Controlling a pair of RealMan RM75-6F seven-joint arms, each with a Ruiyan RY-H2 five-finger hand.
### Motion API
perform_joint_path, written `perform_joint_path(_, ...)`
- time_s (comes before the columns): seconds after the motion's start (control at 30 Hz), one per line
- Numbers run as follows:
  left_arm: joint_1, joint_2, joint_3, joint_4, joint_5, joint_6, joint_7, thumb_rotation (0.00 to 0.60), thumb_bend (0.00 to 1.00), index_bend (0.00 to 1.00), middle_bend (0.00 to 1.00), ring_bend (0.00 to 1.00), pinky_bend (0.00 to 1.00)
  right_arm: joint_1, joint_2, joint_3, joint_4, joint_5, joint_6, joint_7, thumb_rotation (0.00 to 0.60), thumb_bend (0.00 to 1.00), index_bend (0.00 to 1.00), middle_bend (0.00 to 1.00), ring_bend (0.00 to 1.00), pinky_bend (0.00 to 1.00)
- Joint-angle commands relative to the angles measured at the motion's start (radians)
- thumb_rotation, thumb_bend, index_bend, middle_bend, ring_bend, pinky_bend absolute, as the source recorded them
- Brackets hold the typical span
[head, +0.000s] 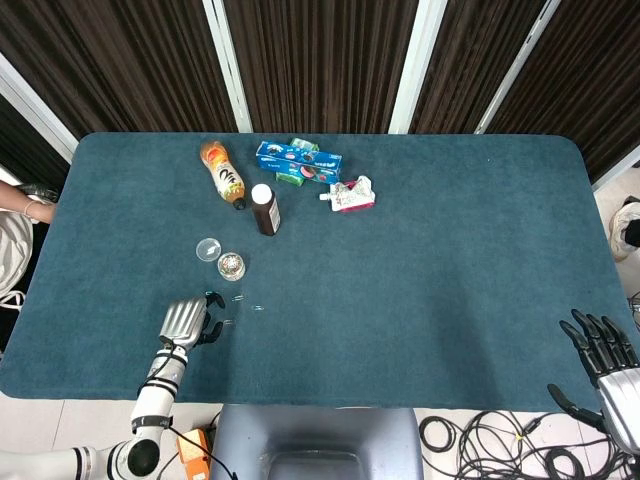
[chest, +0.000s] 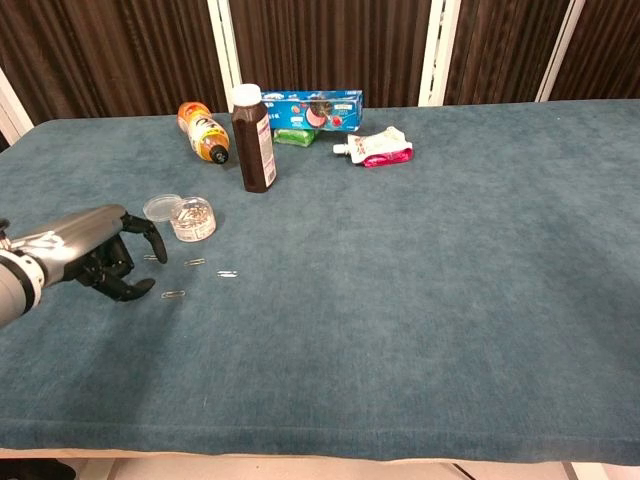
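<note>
The left hand (chest: 95, 258) hovers over the counter (chest: 420, 280) with fingers curled downward, grasping nothing. Loose paper clips (chest: 173, 294) lie just beside its fingertips at about three o'clock. The right hand (head: 608, 362) hangs released, fingers spread, off the counter's edge.

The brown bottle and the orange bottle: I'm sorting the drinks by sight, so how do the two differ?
The brown bottle stands upright; the orange bottle lies on its side. The brown bottle is dark with a white cap, while the orange bottle is bright orange with a dark cap pointing toward the brown one. The brown bottle sits nearer the small clear jar; the orange bottle lies further back. Both rest capped on the blue table.
</note>
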Motion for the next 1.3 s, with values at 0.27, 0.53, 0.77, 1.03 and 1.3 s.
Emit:
perform_joint_path(0.27, -0.001, -0.061, -0.001, 0.079, -0.009, -0.02, 0.002, 0.6, 0.37, 0.46, 1.0, 1.0, 1.0, 0.01, 0.0, -0.002, -0.003, -0.005, -0.016, -0.007, 0.6, 0.18, 0.0, 0.0, 0.0, 0.02)
perform_joint_path(0.53, -0.009, -0.086, -0.003, 0.1, -0.018, -0.036, 0.03, 0.6, 0.37, 0.49, 1.0, 1.0, 1.0, 0.012, 0.003, -0.004, -0.002, -0.009, -0.016, -0.006, 0.6, 0.18, 0.0, 0.0, 0.0, 0.02)
perform_joint_path(0.77, -0.024, -0.095, -0.014, 0.104, -0.037, -0.05, 0.064, 0.6, 0.36, 0.49, 1.0, 1.0, 1.0, 0.008, 0.002, 0.0, -0.003, 0.002, -0.012, -0.005, 0.6, 0.18, 0.0, 0.0, 0.0, 0.02)
perform_joint_path(1.03, -0.03, -0.091, -0.018, 0.117, -0.046, -0.066, 0.069, 0.6, 0.36, 0.48, 1.0, 1.0, 1.0, -0.001, 0.005, 0.005, 0.002, 0.011, 0.008, 0.016, 0.6, 0.18, 0.0, 0.0, 0.0, 0.02)
perform_joint_path(1.3, -0.031, -0.103, -0.01, 0.138, -0.042, -0.062, 0.088, 0.6, 0.37, 0.51, 1.0, 1.0, 1.0, -0.004, 0.007, 0.001, 0.01, 0.003, 0.018, 0.032, 0.6, 0.18, 0.0, 0.0, 0.0, 0.02)
